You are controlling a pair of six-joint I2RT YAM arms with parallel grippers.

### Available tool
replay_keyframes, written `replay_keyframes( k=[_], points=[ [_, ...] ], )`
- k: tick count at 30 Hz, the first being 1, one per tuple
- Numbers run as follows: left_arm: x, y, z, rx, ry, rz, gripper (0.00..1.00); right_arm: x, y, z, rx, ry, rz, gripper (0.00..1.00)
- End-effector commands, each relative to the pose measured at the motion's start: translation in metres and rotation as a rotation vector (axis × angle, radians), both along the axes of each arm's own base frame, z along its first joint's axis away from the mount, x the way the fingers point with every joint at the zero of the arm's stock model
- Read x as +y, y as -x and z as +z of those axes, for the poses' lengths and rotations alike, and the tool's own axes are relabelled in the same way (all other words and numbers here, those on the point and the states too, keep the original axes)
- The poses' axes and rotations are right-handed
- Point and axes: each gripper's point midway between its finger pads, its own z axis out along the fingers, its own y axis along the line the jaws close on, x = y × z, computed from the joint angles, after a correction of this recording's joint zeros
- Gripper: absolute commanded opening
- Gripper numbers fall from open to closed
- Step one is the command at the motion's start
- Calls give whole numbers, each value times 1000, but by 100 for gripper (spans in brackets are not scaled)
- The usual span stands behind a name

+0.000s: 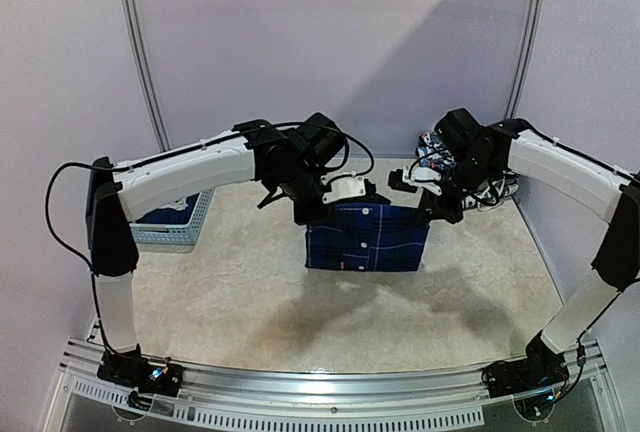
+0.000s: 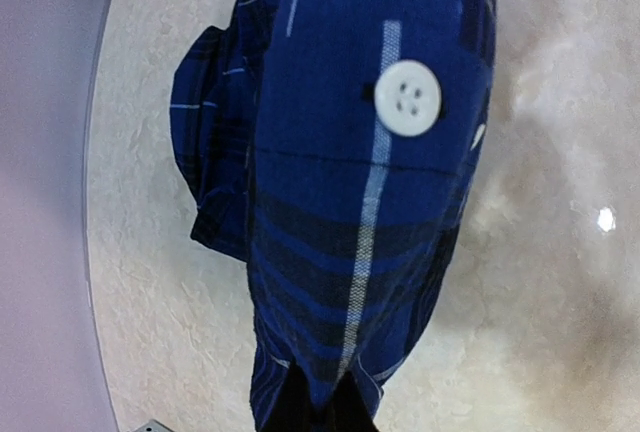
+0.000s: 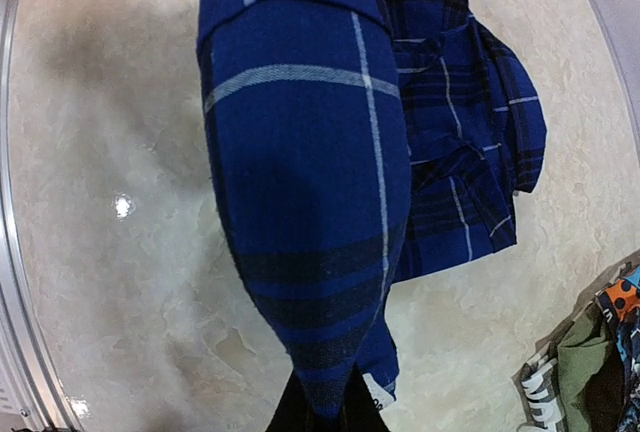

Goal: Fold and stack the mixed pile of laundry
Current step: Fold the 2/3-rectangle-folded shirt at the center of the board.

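1. I find the blue-and-black plaid shirt (image 1: pixel 366 237) held up over the middle of the counter (image 1: pixel 250 292), spread as a flat panel between the two arms. Its upper edge runs roughly level from left to right.
2. The left tool (image 1: pixel 308 216) is pressed together on the shirt's upper left corner. In the left wrist view the cloth runs out from between the dark fingers (image 2: pixel 292 414) at the bottom of the frame.
3. The right tool (image 1: pixel 437 214) is likewise pinching the upper right corner. In the right wrist view the plaid cloth leaves its fingers (image 3: pixel 300 414) in the same manner.
4. A white four-hole button (image 2: pixel 408 98) sits on the stretched cloth near the left tool.
5. I cannot tell whether the shirt's lower edge touches the counter.
6. The rest of the laundry pile (image 1: pixel 437 150) lies at the far right of the counter, behind the right arm and apart from the shirt.
7. A light-blue slotted basket (image 1: pixel 178 220) stands at the left of the counter, behind the left arm and well apart from the shirt.
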Motion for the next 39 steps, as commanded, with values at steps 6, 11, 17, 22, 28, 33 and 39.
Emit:
replay_keyframes(
  k=[6, 11, 17, 22, 28, 33, 39],
  points=[
    [-8, -89, -8, 22, 142, 118, 0, 0, -87, -6, 55, -65, -118, 3],
    [-12, -165, -38, -84, 178, 200, 0, -1, -172, -23, -43, -91, -252, 5],
    [14, -283, -21, -507, 383, 546, 77, -1, -325, -37, -214, -247, -553, 75],
    [25, -279, 40, -660, 459, 622, 79, -11, -318, -32, -189, -348, -651, 85],
    [33, -237, 71, -624, 566, 660, 80, -10, -259, 8, -84, -424, -615, 87],
    [23, -190, 61, -397, 664, 614, 79, -19, -225, -6, -39, -390, -625, 94],
    [-12, -152, 33, -86, 738, 502, 69, -10, -203, -4, 30, -432, -559, 83]
  ],
)
